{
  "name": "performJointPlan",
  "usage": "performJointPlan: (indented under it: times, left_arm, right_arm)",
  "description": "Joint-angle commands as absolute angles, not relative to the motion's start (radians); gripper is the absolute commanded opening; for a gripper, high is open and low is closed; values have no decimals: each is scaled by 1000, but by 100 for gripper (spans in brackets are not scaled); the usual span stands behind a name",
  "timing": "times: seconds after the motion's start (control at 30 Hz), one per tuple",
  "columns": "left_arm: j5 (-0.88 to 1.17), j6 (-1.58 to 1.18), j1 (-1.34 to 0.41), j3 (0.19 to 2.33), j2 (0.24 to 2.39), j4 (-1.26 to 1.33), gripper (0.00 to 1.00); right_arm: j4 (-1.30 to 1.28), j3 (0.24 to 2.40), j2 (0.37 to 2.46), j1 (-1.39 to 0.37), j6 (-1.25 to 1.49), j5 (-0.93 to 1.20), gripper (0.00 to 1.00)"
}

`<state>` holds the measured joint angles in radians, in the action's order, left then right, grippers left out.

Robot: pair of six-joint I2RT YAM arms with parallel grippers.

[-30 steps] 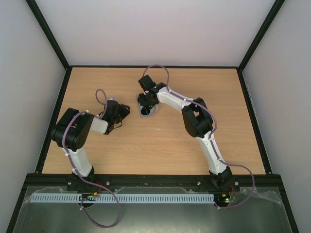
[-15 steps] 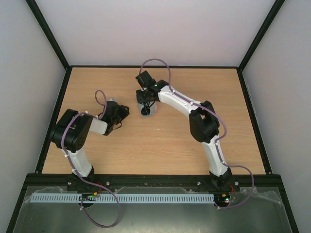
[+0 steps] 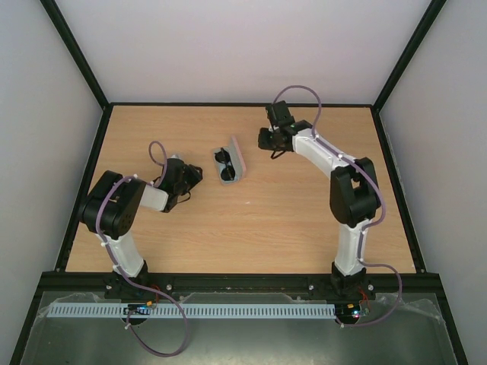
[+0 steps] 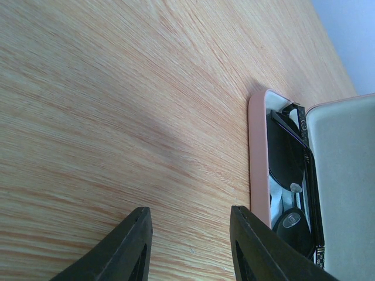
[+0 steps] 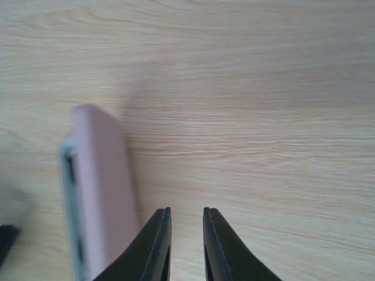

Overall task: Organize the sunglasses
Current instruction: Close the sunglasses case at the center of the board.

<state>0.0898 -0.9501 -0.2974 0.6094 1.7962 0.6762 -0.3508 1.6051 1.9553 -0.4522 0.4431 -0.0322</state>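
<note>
Left tool (image 4: 187,252): fingers (image 4: 132,246) spread with a moderate gap, only bare wood between them, gripping nothing; close above the desk (image 4: 117,88).
Right tool (image 5: 186,246): fingers (image 5: 225,252) partly open, a narrow but clear gap of wood grain between them, pinching nothing.
Sunglasses (image 4: 289,170): lying inside the open case, ahead and to the right of the left tool, clear of its fingers; dark lenses and thin dark frame against the pale lining, one nose pad just visible. Hidden behind the case wall in the right wrist view.
Case (image 4: 258,158): pink, rounded, resting flat on the desk; long pink rim turned toward the left tool. Just to the left of the right tool's left finger in that wrist view; contact cannot be told. In the top view, between the two tools, nearer the left one.
Lid (image 4: 345,187): open, grey lining showing, on the side of the case away from the left tool.
Left arm (image 3: 114,209): folded back on itself, tool pointing toward the case.
Right arm (image 3: 346,190): stretched far over the desk, wrist bent so the tool points back toward the case.
Cables (image 3: 304,91): purple, looping above each wrist.
Desk: light wood with a fine grain, black frame along the edges, pale walls beyond.
</note>
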Motion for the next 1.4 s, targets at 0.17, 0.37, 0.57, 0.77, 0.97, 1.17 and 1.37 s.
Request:
performJointPlan:
  times: [0.17, 0.37, 0.57, 0.77, 0.97, 1.17, 1.37]
  left_arm:
    - [88, -930, -293, 594, 1770, 658, 40]
    - [97, -932, -289, 595, 1788, 668, 40]
    - [112, -934, -303, 609, 1814, 683, 40]
    - [114, -943, -351, 650, 1879, 695, 40]
    - [142, -959, -360, 649, 1929, 740, 40]
    - [146, -966, -355, 621, 1907, 768, 39]
    - [174, -973, -352, 618, 1931, 799, 37]
  right_arm:
    - [-234, 1565, 2051, -500, 441, 112, 13]
    - [-274, 1635, 2105, -585, 413, 91, 13]
    - [-256, 1632, 2123, -650, 408, 22, 14]
    - [-303, 1704, 2170, -690, 394, -34, 14]
    - [-292, 1726, 2160, -691, 403, -18, 15]
    - [-305, 1766, 2191, -697, 405, -7, 15]
    - [-319, 1816, 2226, -707, 402, 0, 15]
